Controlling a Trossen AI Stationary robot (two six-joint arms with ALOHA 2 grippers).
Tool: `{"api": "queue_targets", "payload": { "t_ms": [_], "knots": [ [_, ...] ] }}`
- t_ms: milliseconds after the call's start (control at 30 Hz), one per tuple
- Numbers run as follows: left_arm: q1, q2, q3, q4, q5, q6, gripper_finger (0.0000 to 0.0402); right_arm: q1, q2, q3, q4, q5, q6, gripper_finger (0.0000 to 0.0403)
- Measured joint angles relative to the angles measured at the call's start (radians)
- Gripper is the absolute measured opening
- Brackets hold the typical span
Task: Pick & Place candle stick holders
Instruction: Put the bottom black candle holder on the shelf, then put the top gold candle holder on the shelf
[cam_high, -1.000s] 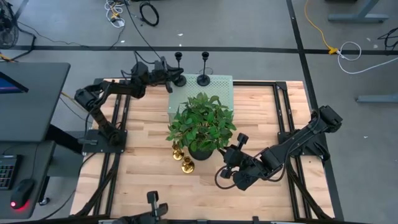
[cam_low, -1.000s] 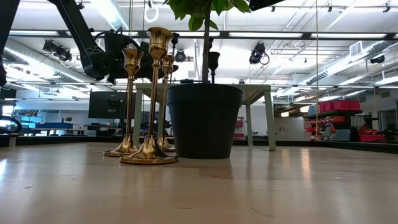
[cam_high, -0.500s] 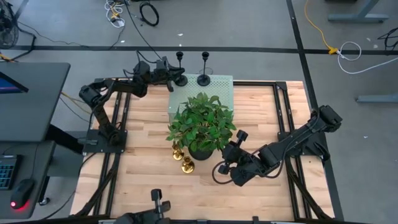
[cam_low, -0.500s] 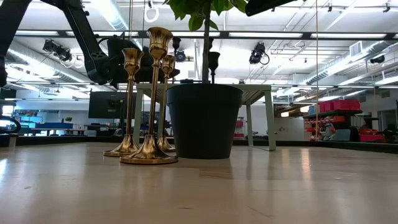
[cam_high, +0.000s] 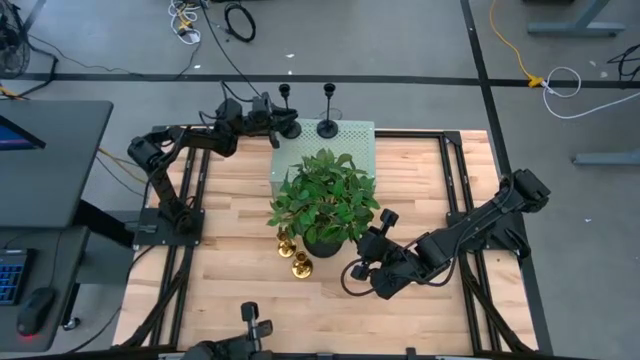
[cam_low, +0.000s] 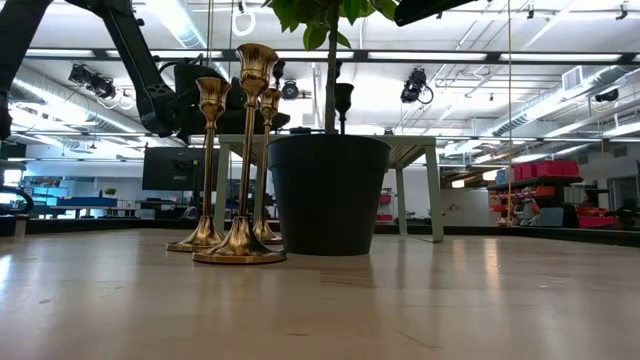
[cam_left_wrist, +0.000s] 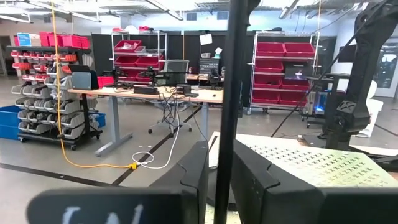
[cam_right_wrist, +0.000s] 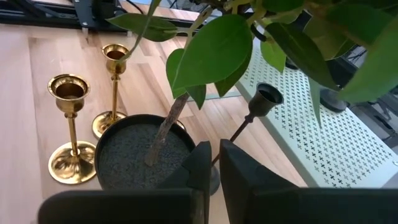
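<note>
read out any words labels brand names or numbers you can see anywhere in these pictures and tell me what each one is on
No readable text in any view.
Left wrist view: pale marks on the dark band at the picture's bottom edge, too blurred to read.
Left wrist view: a white sheet on the far shelving, too small to read.
The candle stick holders, the plant pot and the perforated platform carry no lettering.

Lighting is bright and even, from ceiling strip lights (cam_low: 180, 20) seen in the low view. The gold candle stick holders (cam_low: 240, 150) carry sharp glints. The desk (cam_low: 400, 300) shows soft reflections. In the left wrist view, the near black stem (cam_left_wrist: 233, 93) is blurred.
</note>
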Motion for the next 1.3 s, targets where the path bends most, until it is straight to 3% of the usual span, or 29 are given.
{"api": "queue_targets", "payload": {
  "t_ms": [433,600,1167,1300],
  "knots": [
    [0.019,-0.011,0.0,0.001,0.0,-0.006,0.013,0.0,0.0,0.0,-0.001,0.0,0.0,0.0033],
    [0.042,-0.011,0.0,0.001,0.052,-0.032,0.0161,0.0,0.0,0.0,-0.01,0.0,0.001,0.0033],
    [0.176,-0.075,-0.001,-0.012,0.371,-0.156,0.0186,0.0,0.0,0.0,-0.018,0.008,0.006,0.0033],
    [0.21,-0.085,-0.001,-0.013,0.517,-0.23,0.0186,0.0,0.0,0.0,-0.018,0.008,0.006,0.0033]
  ]
}}
